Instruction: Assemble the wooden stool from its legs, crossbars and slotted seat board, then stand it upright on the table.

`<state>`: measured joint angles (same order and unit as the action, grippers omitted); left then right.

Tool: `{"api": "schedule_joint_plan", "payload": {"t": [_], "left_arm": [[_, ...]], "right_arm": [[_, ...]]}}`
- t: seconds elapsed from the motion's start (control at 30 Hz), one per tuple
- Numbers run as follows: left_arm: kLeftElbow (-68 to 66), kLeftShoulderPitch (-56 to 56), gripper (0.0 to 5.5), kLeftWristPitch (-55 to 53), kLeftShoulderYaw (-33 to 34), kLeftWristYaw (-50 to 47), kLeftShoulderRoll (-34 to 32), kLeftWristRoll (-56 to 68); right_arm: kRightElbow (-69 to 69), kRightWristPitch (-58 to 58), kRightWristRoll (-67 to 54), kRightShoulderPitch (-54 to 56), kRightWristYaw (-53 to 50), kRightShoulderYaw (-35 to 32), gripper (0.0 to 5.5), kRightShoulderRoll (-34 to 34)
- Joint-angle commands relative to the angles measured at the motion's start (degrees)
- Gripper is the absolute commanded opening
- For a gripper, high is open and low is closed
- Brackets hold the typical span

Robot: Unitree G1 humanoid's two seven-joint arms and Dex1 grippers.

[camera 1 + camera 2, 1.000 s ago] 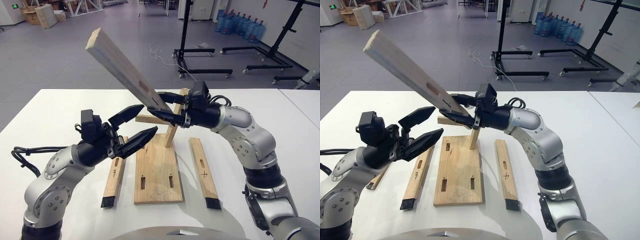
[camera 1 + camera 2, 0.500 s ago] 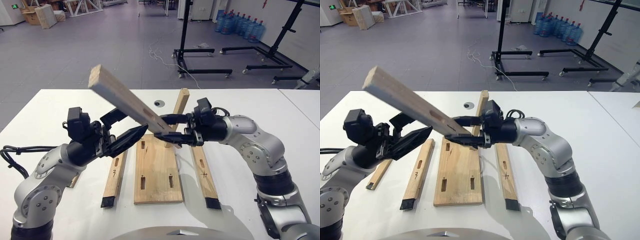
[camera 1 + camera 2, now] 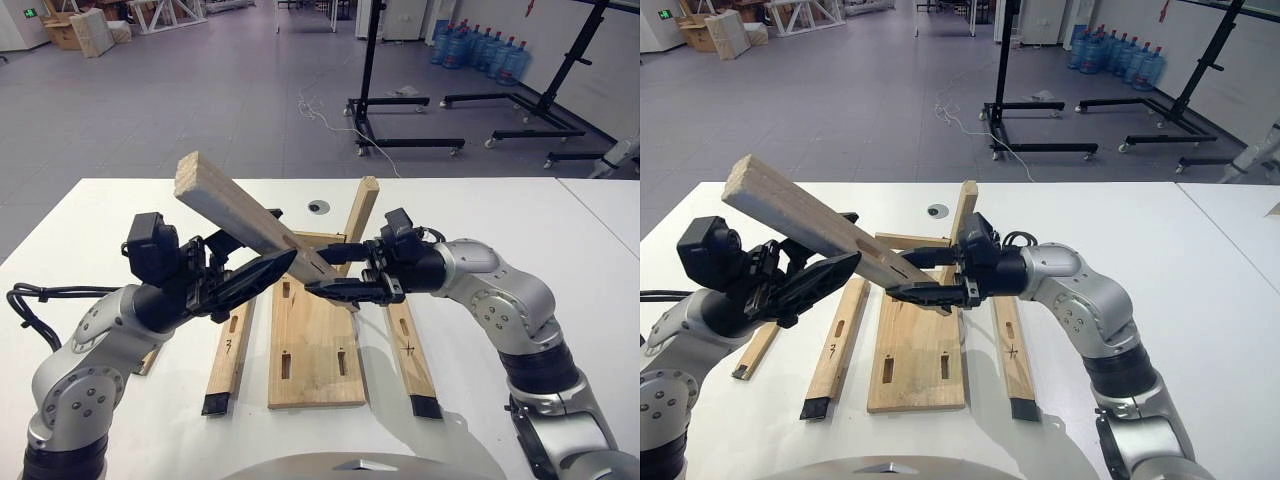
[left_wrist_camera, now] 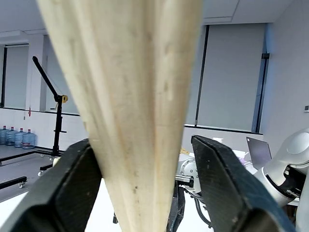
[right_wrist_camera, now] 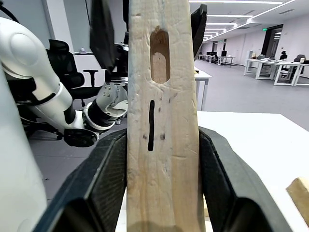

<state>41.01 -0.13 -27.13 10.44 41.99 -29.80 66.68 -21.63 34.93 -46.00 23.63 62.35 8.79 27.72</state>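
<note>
Both arms are raised over the middle of the table (image 3: 90, 215), elbows out, forearms turned inward so the grippers point at each other.

The right gripper (image 3: 318, 268) has its fingers clamped on the lower end of the held leg (image 3: 238, 212), one above and one below. In the right wrist view both press against the wood, with the mortise (image 5: 160, 55) facing the camera.

The left gripper (image 3: 282, 240) has its fingers spread around the same leg farther up (one touches it, a gap shows beside the other).

The held leg is off the table and tilted, its upper end toward the far left corner.

Beneath it, the seat board (image 3: 310, 350) lies flat near the table's near edge. One loose leg (image 3: 230, 345) lies along its left side and a second loose leg (image 3: 408, 345) along its right. An upright leg (image 3: 362, 205) stands at the board's far end, with a crossbar (image 3: 902, 240) beside it.
</note>
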Motion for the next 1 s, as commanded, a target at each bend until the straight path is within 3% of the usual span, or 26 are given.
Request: {"api": "schedule_joint_plan", "payload": {"t": [0.03,0.17,0.47,0.6,0.83,1.0], "left_arm": [[0.5,0.2,2.53,0.1,-0.8,1.1,-0.6,-0.6],[1.0,1.1,2.05,0.3,-1.0,2.6,-0.8,-0.2],[-0.9,2.0,2.04,1.3,-1.0,4.2,-0.3,-1.9],[-2.8,0.6,2.04,2.3,-1.5,2.6,-0.9,-7.7],[-2.4,2.2,2.02,3.2,4.1,1.4,-2.0,-7.2],[-4.1,6.1,2.02,3.5,7.3,3.7,-3.9,-9.0]], "right_arm": [[-0.8,1.4,-1.1,0.0,0.6,-0.6,2.0,1.1],[-0.2,2.0,-1.5,0.3,2.1,-0.7,2.0,2.0],[1.4,0.1,3.6,1.1,-1.2,0.3,2.0,1.3],[2.2,-1.1,6.4,0.5,-3.6,0.3,2.89,0.3],[2.0,-1.2,7.1,-2.0,-9.9,-3.0,4.26,-1.0],[2.7,0.3,2.6,0.8,-16.6,-10.9,4.83,-3.1]]}}
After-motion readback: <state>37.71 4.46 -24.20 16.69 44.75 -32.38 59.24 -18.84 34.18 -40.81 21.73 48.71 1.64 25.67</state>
